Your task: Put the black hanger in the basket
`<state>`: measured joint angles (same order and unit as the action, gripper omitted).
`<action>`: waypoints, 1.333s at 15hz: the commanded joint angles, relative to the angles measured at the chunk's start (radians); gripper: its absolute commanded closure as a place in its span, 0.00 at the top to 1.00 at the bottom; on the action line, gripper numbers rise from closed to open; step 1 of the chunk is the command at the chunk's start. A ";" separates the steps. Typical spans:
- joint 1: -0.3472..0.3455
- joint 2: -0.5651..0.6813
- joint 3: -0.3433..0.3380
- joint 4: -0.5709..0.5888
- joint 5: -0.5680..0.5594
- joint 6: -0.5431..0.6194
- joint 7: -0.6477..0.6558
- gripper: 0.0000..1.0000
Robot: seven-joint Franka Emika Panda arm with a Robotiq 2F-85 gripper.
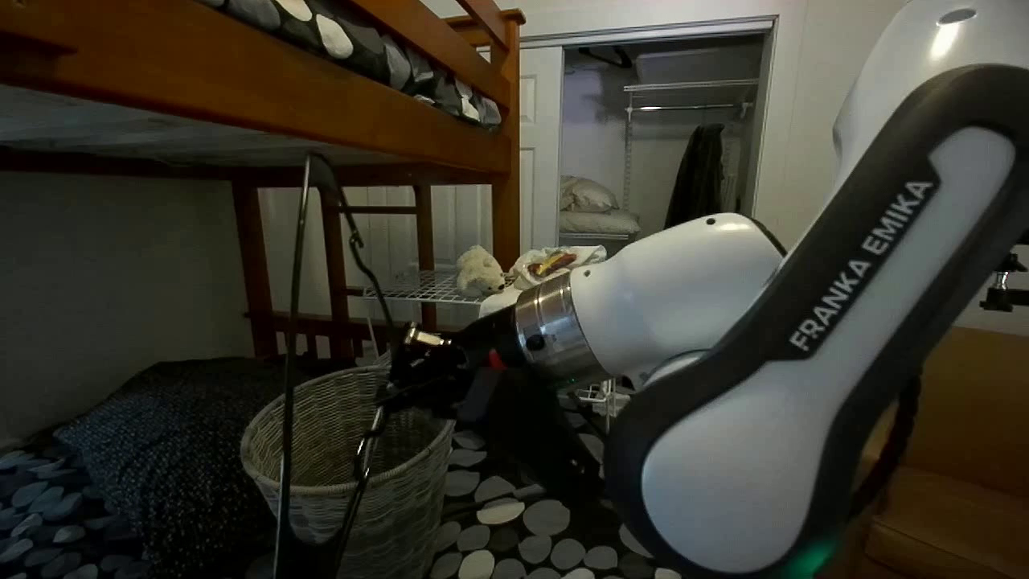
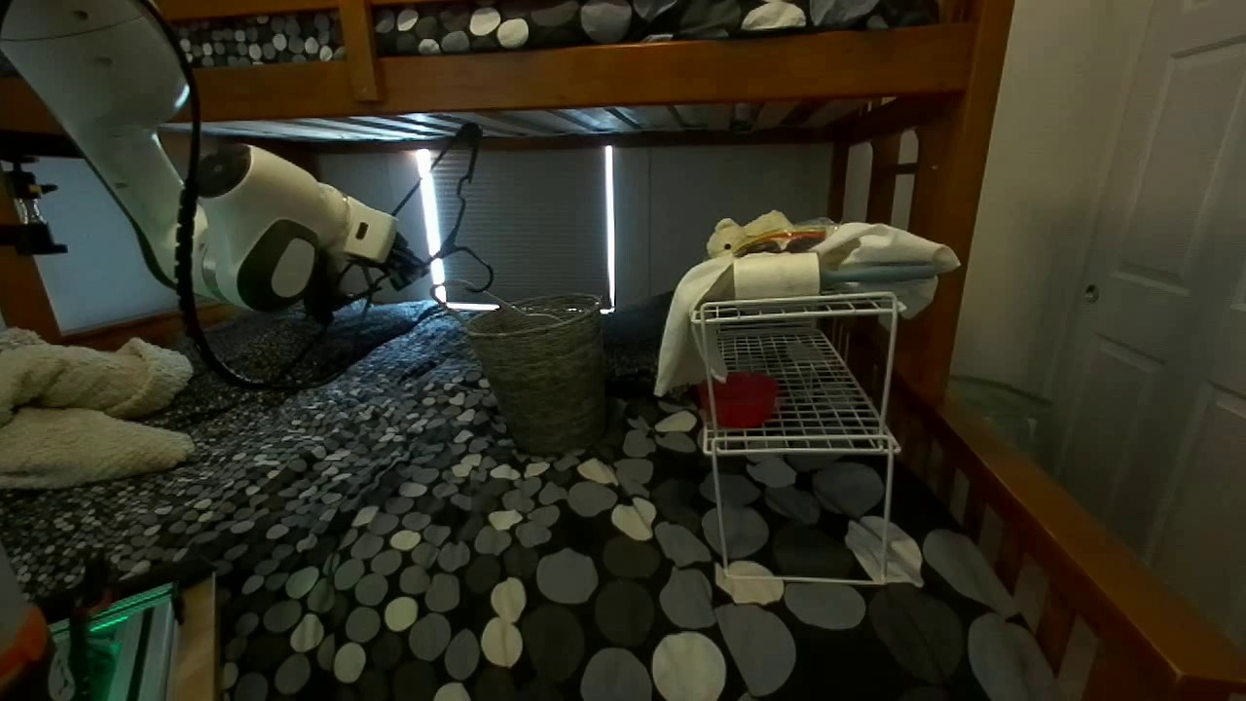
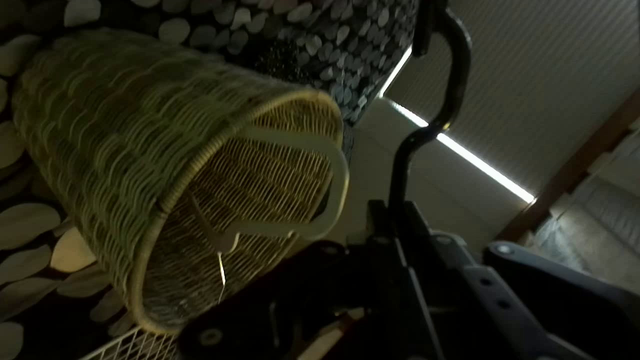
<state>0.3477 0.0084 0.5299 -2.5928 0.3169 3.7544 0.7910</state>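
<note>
The black hanger [image 1: 323, 173] stands roughly on end, its long arms reaching above and below my gripper [image 1: 388, 392]. My gripper, also seen in an exterior view [image 2: 421, 269] and the wrist view [image 3: 395, 212], is shut on the hanger. In an exterior view the hanger [image 2: 471, 138] rises up left of the basket [image 2: 545, 389], its hook close to the near-left rim. The wrist view shows the hanger [image 3: 420, 137] between the fingertips, apart from the basket [image 3: 115, 125]. The basket [image 1: 394, 515] stands upright on the bed, and the gripper is above rim height beside it.
A pale hanger [image 3: 340, 190] sits in the basket and pokes out past the rim. A white wire rack [image 2: 798, 448] holds a cloth, a teddy bear [image 1: 480, 272] and a red bowl [image 2: 745, 400]. The upper bunk [image 1: 321, 96] hangs low overhead. A cream blanket [image 2: 97, 370] lies behind.
</note>
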 commanded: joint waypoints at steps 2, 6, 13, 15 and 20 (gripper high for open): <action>-0.008 0.005 -0.010 0.015 0.281 0.131 -0.103 0.02; 0.018 0.004 -0.053 0.016 0.339 0.142 -0.104 0.08; 0.018 0.000 -0.098 0.060 0.554 0.284 -0.007 0.02; 0.025 0.044 -0.101 0.091 0.631 0.407 -0.033 0.02; 0.026 0.061 -0.111 0.110 0.701 0.493 -0.025 0.08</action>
<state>0.3604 0.0708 0.4318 -2.4833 1.0161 4.2492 0.7678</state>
